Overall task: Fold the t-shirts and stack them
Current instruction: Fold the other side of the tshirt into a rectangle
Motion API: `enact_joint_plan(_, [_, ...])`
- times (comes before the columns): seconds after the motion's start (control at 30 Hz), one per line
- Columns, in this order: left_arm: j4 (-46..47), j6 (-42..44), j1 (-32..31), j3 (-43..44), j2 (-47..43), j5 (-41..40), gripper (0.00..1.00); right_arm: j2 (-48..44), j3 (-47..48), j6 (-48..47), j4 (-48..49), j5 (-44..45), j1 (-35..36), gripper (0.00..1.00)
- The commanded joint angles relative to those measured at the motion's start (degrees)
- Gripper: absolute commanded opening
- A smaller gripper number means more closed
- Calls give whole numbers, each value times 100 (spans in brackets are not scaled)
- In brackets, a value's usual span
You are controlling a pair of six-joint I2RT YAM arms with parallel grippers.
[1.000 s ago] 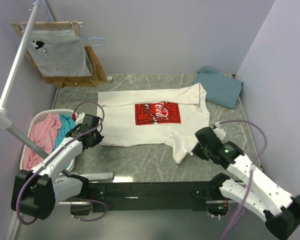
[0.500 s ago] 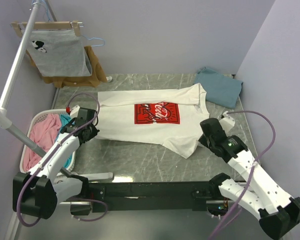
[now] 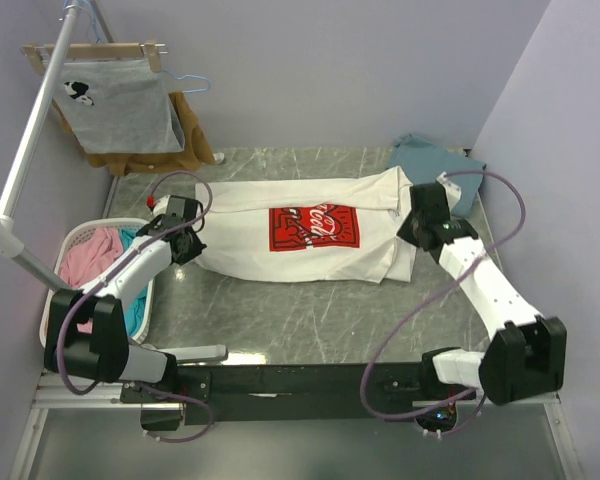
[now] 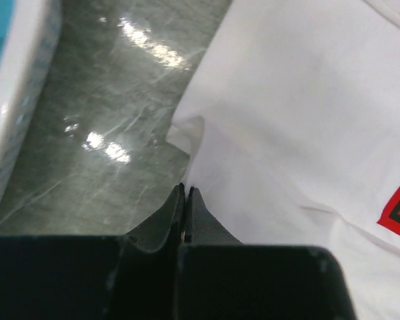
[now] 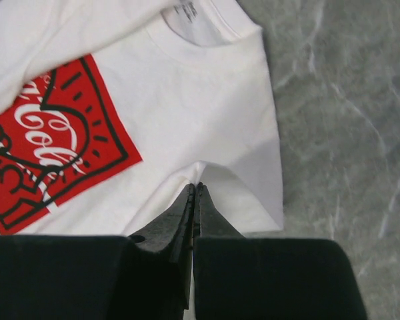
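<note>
Two pairs of fingers were pressed together, each on a small pinch of the white t-shirt [image 3: 310, 265], which lay spread across the middle of the table [image 3: 280, 320] with its red logo [image 3: 315, 227] facing up. The left fingers [image 4: 180, 207] held the edge at the shirt's left end, and the right fingers [image 5: 189, 207] held a pucker of cloth near the collar end, probably so that one long side could be carried over as a straight fold without sagging. The teal-blue t-shirt [image 3: 445, 175] lay folded at the far right corner, I think as the base for the stack. The top view showed both arms, this second shirt and the laundry basket [image 3: 90, 228] at the left. Only the wrist views showed the closed tips and the cloth rising to them.
</note>
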Motion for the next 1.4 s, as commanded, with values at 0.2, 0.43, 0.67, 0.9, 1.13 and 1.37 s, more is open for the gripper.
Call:
enact_joint_plan(0.2, [221,415,30,583,523,460,1,1360,1372,-558,360,-424,-548,0])
enact_joint_plan(0.43, [194,547,136,662,646,222,1,1913,1767,-663,298,-853,-1102,0])
enact_joint_plan(0.67, [430,661,197,899,1156,292,1,2906,2663,-909,131,-1318,-1138,0])
enact_joint_plan(0.9, [555,557,276,1540,1929,65,10,4180,3586,-962,1,-1540,-1138,4])
enact_joint_plan(1.13, [379,346,382,2077,2132,-498,67,3981,3511,-857,368,-573,-1269,44])
enact_joint_plan(1.37, [712,301,373,1455,1404,-148,80,3163,2323,-734,606,-1773,-1191,52])
